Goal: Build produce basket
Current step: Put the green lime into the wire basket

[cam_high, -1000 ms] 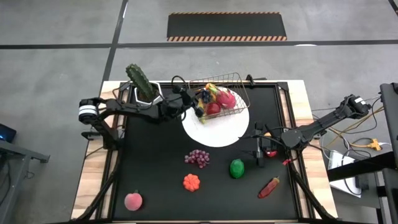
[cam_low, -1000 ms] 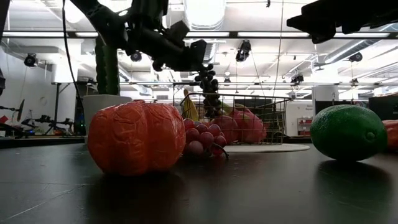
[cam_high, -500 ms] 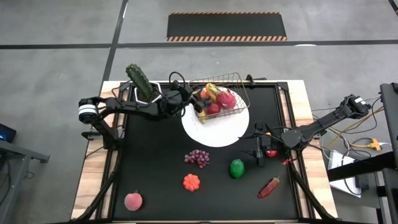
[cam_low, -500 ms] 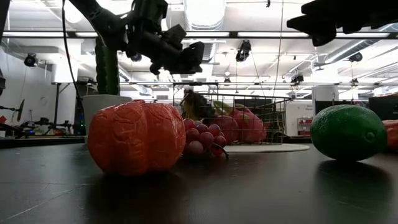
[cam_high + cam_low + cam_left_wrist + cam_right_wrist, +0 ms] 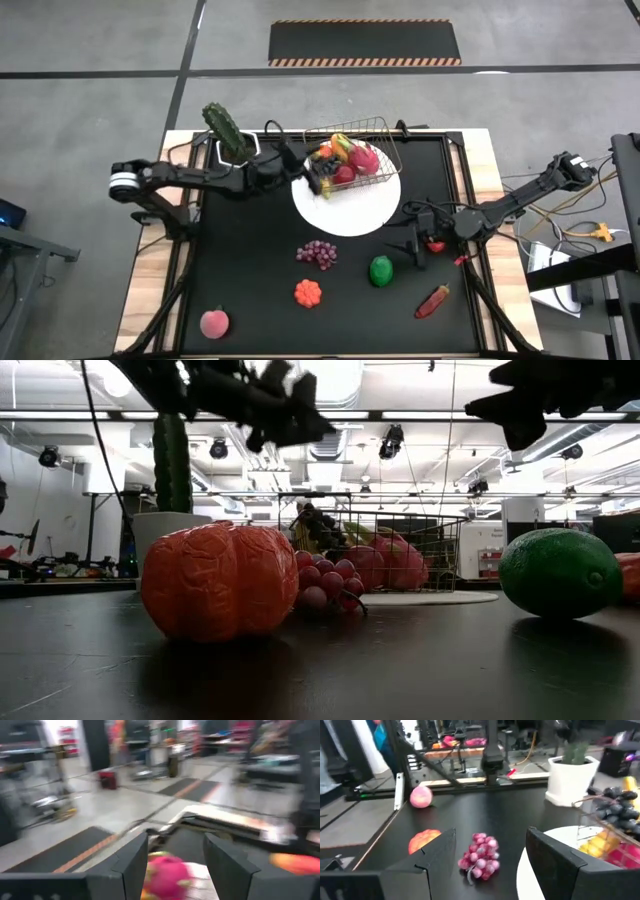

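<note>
I have the basket (image 5: 358,150) sitting on the white plate (image 5: 350,215) at the far side of the mat, and it is partly filled: a pink piece, a red one, a banana and a dark grape bunch (image 5: 322,182) lie in it, the grapes at the end nearest my left arm. My left gripper (image 5: 296,160) hangs just beside that end of the basket, above the rim; its wrist view shows the fingers apart with nothing between them.

Left on the mat, well apart from the basket: purple grapes (image 5: 319,253), a green fruit (image 5: 380,270), an orange piece (image 5: 308,292), a pink peach (image 5: 214,323), a red pepper (image 5: 432,301) and a small red piece (image 5: 436,244) under my right arm. So I judge the job roughly half done.

My right gripper (image 5: 414,240) waits over the mat near the green fruit, fingers spread and empty.
</note>
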Action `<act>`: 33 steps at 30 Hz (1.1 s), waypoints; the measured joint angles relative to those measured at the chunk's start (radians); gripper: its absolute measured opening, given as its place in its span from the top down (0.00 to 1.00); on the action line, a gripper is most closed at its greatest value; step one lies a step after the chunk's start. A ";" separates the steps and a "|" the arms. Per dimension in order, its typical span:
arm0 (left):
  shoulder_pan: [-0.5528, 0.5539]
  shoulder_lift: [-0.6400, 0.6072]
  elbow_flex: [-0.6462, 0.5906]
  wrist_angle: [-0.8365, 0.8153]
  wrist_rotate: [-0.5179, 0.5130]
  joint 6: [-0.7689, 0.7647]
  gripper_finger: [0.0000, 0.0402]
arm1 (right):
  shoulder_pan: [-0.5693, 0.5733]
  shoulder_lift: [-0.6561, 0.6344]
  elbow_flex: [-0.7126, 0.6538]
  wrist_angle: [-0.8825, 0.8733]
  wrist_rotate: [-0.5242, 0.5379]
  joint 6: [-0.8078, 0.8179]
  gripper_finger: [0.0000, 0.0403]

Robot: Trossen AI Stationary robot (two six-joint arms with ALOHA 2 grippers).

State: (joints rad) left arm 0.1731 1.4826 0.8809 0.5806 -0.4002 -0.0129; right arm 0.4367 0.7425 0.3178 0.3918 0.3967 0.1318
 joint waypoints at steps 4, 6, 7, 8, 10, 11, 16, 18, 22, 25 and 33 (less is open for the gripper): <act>-0.100 -0.055 -0.033 -0.019 0.062 0.000 0.57 | 0.018 0.015 0.033 -0.058 -0.057 0.016 0.44; -0.161 -0.065 -0.051 -0.015 0.067 0.000 0.57 | 0.029 0.040 0.073 -0.133 -0.057 0.032 0.44; -0.191 -0.068 -0.058 -0.015 0.067 0.001 0.57 | 0.031 0.062 0.100 -0.173 -0.056 0.035 0.44; -0.220 -0.068 -0.064 -0.015 0.068 0.001 0.57 | 0.033 0.088 0.132 -0.214 -0.057 0.036 0.44; -0.276 -0.068 -0.074 -0.015 0.068 0.000 0.57 | 0.041 0.141 0.193 -0.315 -0.059 0.034 0.44; -0.303 -0.067 -0.078 -0.013 0.068 0.000 0.57 | 0.044 0.168 0.229 -0.370 -0.059 0.031 0.44; -0.422 -0.063 -0.085 -0.014 0.068 -0.001 0.57 | 0.050 0.307 0.415 -0.692 -0.073 0.031 0.44; -0.457 -0.063 -0.084 -0.015 0.068 0.001 0.57 | 0.050 0.358 0.484 -0.799 -0.076 0.031 0.44; -0.504 -0.063 -0.079 -0.012 0.067 0.029 0.57 | 0.050 0.461 0.613 -1.022 -0.091 0.031 0.41; -0.516 -0.062 -0.081 -0.013 0.066 0.029 0.57 | 0.050 0.538 0.697 -1.174 -0.090 0.023 0.32; -0.520 -0.062 -0.082 -0.013 0.062 0.022 0.57 | 0.067 0.738 0.838 -1.390 -0.115 -0.210 0.13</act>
State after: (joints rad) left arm -0.3470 1.4204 0.7990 0.5676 -0.3382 0.0094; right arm 0.5034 1.4803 1.1560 -0.9983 0.2817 -0.0785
